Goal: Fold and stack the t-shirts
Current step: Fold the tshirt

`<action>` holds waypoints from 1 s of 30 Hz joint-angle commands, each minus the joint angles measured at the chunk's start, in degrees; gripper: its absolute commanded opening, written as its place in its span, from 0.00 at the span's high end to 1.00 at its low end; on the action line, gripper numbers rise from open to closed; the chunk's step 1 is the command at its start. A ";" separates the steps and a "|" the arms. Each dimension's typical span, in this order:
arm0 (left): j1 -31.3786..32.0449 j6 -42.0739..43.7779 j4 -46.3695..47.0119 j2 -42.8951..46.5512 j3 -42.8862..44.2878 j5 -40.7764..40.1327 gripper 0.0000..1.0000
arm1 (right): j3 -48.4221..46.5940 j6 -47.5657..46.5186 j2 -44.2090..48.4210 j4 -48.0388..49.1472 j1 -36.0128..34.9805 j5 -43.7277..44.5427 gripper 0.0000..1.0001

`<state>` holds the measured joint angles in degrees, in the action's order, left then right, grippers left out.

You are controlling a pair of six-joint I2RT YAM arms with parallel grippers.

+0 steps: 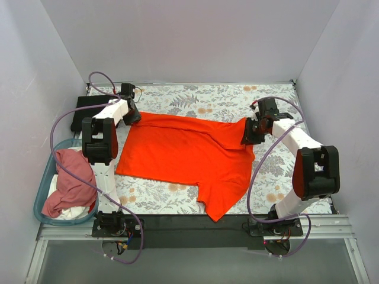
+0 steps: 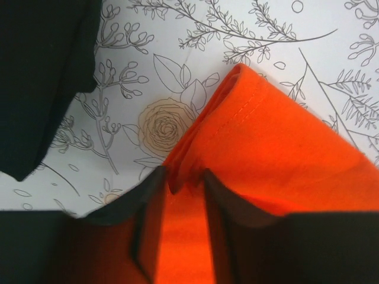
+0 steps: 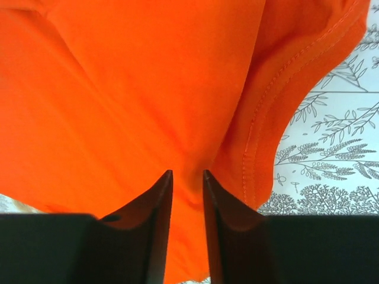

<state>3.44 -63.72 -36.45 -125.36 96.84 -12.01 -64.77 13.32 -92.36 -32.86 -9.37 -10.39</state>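
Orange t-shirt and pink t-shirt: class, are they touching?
Apart. Top view: pink t-shirt in the basket, left arm between it and the orange t-shirt.

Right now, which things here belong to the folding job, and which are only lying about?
For the job: orange-red t-shirt, black t-shirt, pink t-shirt, white t-shirt.
Only lying about: teal basket, floral tablecloth.

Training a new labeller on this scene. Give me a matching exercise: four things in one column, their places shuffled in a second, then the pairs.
1. orange t-shirt
2. pink t-shirt
3. black t-shirt
4. teal basket

A. folded at the far left of the table
B. inside the teal basket
C. spread across the table's middle
D. at the table's left edge

Pairs: 1-C; 2-B; 3-A; 4-D
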 commanded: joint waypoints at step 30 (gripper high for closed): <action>-0.28 0.71 7.53 -0.58 -1.03 6.74 0.63 | 0.79 1.53 -16.10 34.09 15.87 -12.63 0.61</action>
<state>3.18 -63.24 -29.43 -124.95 96.95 -5.50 -61.52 17.54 -107.26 -1.76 6.33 -21.69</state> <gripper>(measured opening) 0.382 0.392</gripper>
